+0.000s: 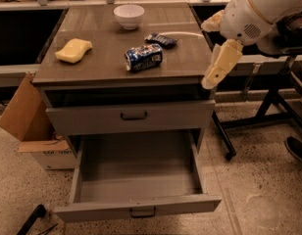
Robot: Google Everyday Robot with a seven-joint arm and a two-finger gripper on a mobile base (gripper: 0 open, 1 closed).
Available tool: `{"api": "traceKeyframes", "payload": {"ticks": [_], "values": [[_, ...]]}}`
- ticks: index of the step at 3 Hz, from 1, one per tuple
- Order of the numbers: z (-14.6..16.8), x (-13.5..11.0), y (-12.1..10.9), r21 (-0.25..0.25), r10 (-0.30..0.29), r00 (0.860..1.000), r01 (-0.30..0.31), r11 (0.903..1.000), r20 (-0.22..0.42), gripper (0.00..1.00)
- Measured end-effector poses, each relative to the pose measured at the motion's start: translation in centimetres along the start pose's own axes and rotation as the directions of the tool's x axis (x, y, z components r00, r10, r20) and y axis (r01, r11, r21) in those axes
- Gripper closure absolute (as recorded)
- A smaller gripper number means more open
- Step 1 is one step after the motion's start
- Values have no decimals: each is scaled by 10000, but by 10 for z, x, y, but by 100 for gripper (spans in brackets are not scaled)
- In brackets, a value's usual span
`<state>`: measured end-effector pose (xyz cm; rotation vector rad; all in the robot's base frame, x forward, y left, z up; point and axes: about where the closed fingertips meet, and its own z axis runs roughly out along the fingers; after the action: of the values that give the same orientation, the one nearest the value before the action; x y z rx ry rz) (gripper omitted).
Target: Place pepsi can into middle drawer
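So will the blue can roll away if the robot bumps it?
Probably, yes: the pepsi can lies on its side on the flat cabinet top, so a nudge could roll it. It looks a bit dented, so likely thin and light, easy to squash. The gripper hangs beside the cabinet, apart from the can.

A lab or workshop: speckled floor (268, 199) under the claw (220, 63), which hangs just right of the grey table (107, 62); cardboard box (23, 116) far left, black stand (259, 116) right.
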<state>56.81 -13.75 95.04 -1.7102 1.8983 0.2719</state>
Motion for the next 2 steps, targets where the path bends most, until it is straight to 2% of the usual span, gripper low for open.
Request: {"api": "traceKeyframes", "payload": {"ticks": [2], "values": [[10,-1,-10,-28,-338,9993,339,9994,182,0]]}}
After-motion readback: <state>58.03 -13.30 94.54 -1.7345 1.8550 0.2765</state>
